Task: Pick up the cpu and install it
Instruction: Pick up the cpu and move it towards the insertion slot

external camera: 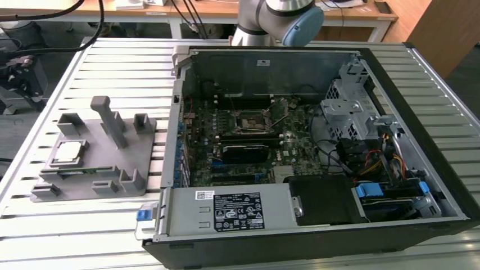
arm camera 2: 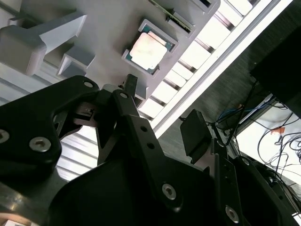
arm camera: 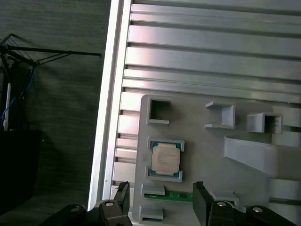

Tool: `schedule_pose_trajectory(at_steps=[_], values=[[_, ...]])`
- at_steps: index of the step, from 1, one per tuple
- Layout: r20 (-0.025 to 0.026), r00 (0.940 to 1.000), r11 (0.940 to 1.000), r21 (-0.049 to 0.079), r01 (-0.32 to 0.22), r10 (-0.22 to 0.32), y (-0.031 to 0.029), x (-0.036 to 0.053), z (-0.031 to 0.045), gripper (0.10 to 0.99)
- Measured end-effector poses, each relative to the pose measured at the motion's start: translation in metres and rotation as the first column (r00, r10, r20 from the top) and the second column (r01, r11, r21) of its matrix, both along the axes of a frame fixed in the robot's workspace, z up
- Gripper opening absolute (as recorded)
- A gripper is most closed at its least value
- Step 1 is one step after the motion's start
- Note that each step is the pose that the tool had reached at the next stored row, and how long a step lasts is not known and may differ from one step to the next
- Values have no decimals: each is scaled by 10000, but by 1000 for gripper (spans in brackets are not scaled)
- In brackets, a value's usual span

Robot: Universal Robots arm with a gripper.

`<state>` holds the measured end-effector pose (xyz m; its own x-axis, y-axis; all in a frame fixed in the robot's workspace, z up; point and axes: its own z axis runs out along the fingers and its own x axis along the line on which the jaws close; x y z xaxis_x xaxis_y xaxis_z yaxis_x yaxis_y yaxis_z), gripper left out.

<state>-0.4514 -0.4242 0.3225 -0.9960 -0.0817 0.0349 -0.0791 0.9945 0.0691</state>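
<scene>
The black end effector (arm camera: 161,200) hangs with its 2 fingers (arm camera: 123,197) spread wide and nothing held between them. The cpu (arm camera: 165,158), a small flat square chip with a shiny silver top and a thin darker rim, lies just ahead of the fingertips and apart from them. It rests flat in a square recess of the grey plastic fixture block (arm camera: 197,141). In the second wrist view the cpu (arm camera 2: 148,51) lies beyond the open end effector (arm camera 2: 163,106). The fixture sits on the slatted aluminium worktop (arm camera: 211,56), and in the exterior view the cpu (external camera: 69,151) is well apart from the open black computer case (external camera: 300,146).
</scene>
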Motion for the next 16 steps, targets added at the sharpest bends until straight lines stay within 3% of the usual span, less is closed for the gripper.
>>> schedule_pose_trajectory(at_steps=[16], values=[[-1, 10000, 10000, 0, -1, 1, 0, 41, -231, 643]])
